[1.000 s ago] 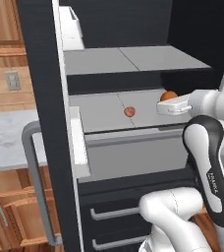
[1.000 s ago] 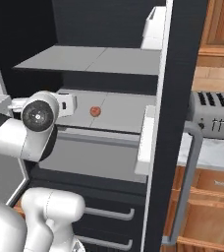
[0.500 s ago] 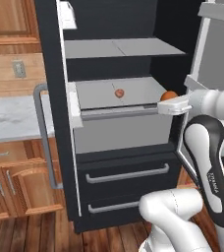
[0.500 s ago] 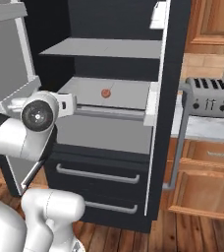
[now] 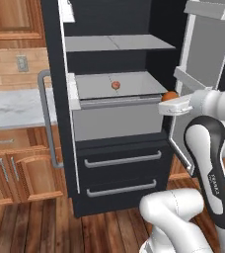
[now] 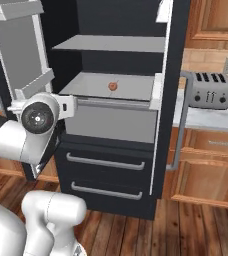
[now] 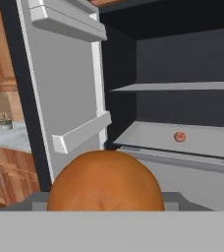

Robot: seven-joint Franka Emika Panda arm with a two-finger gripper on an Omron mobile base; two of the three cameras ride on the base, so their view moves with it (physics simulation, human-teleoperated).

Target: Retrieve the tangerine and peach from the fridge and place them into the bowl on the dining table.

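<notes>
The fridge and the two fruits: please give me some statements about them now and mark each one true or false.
1. The end effector holds the tangerine. True.
2. The peach lies on a shelf inside the fridge. True.
3. Both fridge doors are closed. False: both doors stand open.
4. The tangerine rests on the shelf beside the peach. False: it is in the end effector, outside the fridge and in front of it.
5. A toaster stands on the counter beside the fridge. True.
6. The lower fridge drawers are pulled out. False: they are shut.
</notes>
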